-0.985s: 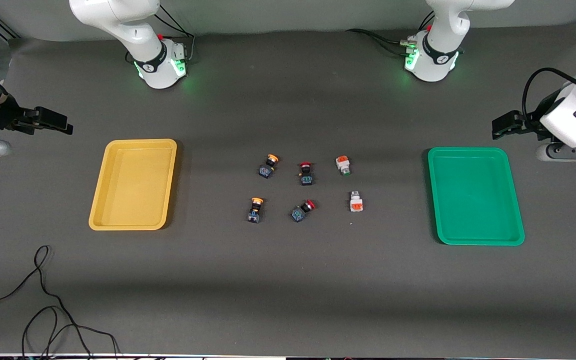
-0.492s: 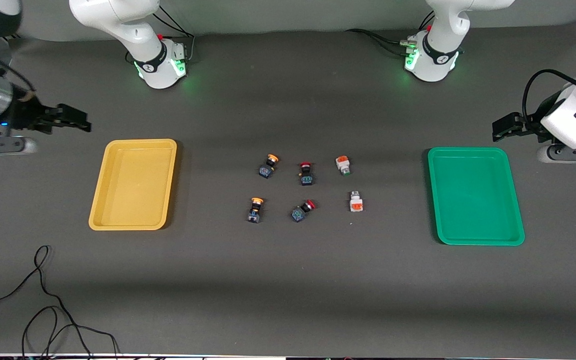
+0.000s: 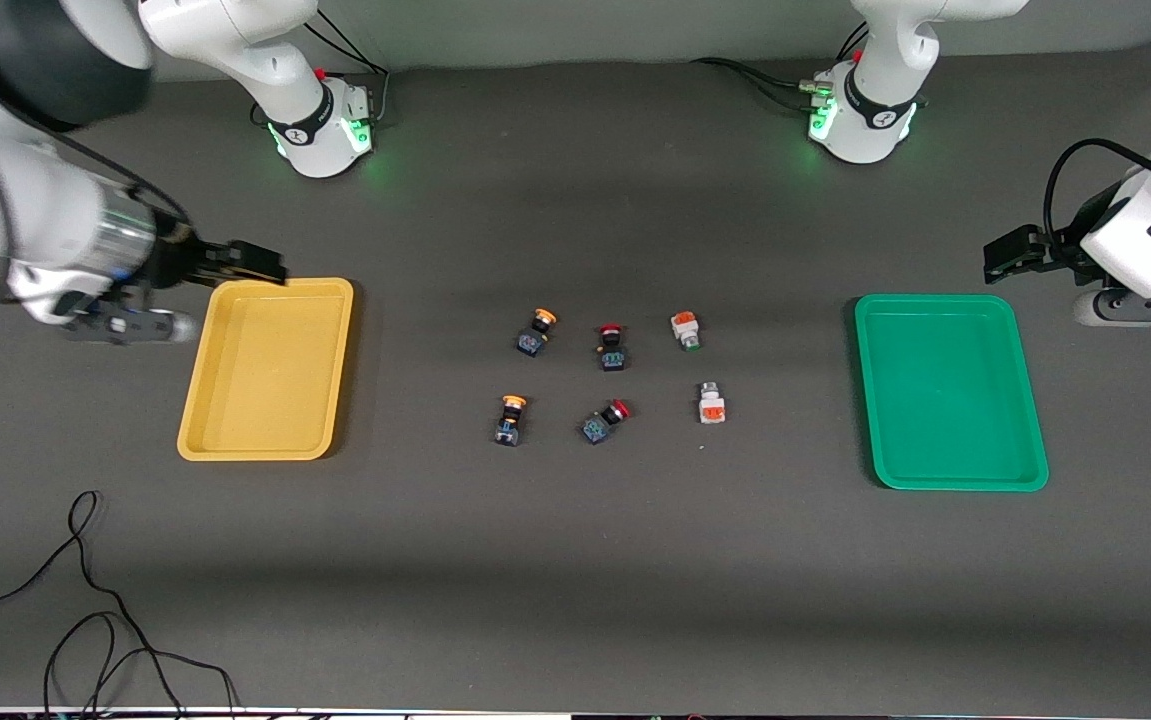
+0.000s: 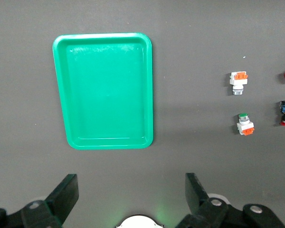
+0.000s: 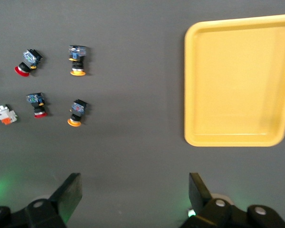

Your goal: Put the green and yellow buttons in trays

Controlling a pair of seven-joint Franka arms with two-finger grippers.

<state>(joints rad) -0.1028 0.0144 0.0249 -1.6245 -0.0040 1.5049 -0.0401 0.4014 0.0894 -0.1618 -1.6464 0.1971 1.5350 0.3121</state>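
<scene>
Two yellow-capped buttons (image 3: 536,333) (image 3: 510,419) and two white buttons, one green-tipped, lie mid-table. The yellow ones also show in the right wrist view (image 5: 77,58) (image 5: 76,112), the white ones in the left wrist view (image 4: 239,81) (image 4: 245,124). The yellow tray (image 3: 265,380) (image 5: 237,80) lies toward the right arm's end, the green tray (image 3: 950,400) (image 4: 104,90) toward the left arm's end. My right gripper (image 3: 260,265) (image 5: 135,190) is open and empty over the yellow tray's corner. My left gripper (image 3: 1000,255) (image 4: 131,190) is open and empty, up beside the green tray.
Two red-capped buttons (image 3: 612,347) (image 3: 604,421) lie between the yellow and white ones. A black cable (image 3: 85,600) loops on the table nearer the camera than the yellow tray. The arm bases (image 3: 320,125) (image 3: 860,115) stand along the table's edge farthest from the camera.
My right arm has swung in from the table's end until its gripper is over the yellow tray's corner. The left arm and all buttons have stayed put.
</scene>
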